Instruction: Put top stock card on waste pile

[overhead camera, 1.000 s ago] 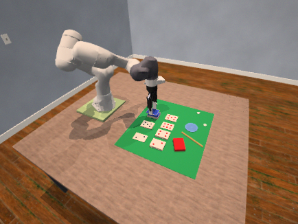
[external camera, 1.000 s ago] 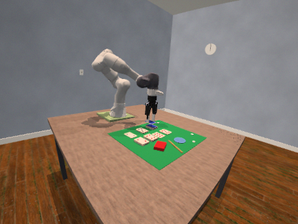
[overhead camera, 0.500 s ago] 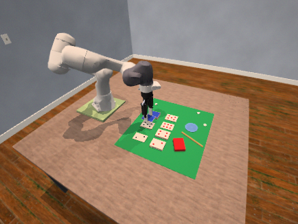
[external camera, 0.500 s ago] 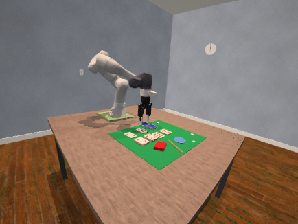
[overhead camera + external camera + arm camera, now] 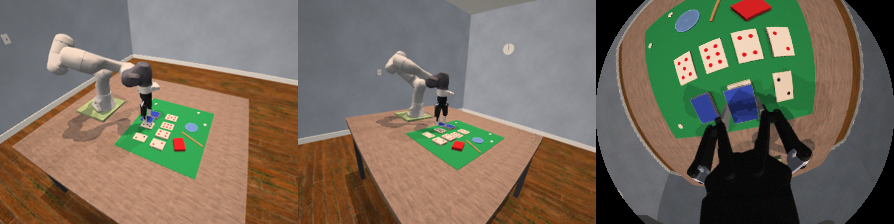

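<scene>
Carrying the top card (image 5: pixel 147 119) (image 5: pixel 441 124) (image 5: pixel 741 105) was, by all appearances, the step in hand. The claw (image 5: pixel 147 117) (image 5: pixel 441 122) (image 5: pixel 742 105) was closed on this blue-backed tile, one finger at either side. The tile was clear of the face-down stock (image 5: pixel 155 114) (image 5: pixel 450 126) (image 5: pixel 705 108), which lay just beside it on the green mat (image 5: pixel 185 161) (image 5: pixel 457 161) (image 5: pixel 801 65). In the wrist view, the tile overlapped most of the waste pile (image 5: pixel 147 126) (image 5: pixel 439 130) (image 5: pixel 739 84), leaving only a pale strip exposed along the far edge. The top and exterior views suggested that it was held above the pile; the exact clearance could not be told.

Progress was judged to be past the midpoint: the lift was complete and most of the sideways transfer appeared done. There remained a slight alignment over the pile, the lowering, the release and a clean withdrawal. Placement on the pile alone called for an overlap free of the neighbouring stock; a release too high or off centre might have let the rigid tile slide or tip. The black two-pip card (image 5: pixel 140 137) (image 5: pixel 428 135) (image 5: pixel 783 86) lay apart on the other side of the pile, outside the claw's grasp, and was to be left alone.
</scene>
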Controlling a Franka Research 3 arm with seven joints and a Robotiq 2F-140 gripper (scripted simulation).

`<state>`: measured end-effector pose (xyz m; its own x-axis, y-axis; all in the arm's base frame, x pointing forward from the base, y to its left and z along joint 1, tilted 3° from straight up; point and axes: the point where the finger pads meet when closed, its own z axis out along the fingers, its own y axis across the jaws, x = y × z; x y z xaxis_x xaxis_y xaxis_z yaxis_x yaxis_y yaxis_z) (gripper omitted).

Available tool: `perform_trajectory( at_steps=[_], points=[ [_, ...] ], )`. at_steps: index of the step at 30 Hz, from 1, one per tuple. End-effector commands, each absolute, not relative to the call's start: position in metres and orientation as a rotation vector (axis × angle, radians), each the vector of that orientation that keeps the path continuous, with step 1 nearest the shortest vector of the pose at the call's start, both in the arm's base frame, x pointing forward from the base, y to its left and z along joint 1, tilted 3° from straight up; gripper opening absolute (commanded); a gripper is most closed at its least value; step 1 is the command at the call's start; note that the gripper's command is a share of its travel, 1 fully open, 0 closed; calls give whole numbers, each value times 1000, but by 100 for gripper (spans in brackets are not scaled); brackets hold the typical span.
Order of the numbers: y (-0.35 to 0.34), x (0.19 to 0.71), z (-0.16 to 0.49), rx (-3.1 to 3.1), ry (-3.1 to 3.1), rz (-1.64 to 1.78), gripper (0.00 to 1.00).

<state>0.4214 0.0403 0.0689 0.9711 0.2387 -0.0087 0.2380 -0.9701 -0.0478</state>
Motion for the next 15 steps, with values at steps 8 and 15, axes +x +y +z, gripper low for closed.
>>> perform_trajectory(
  at_steps=[8,15],
  points=[
    [38,422,69,-3072,-399,24,43],
    [38,422,69,-3072,-399,24,43]
  ],
)
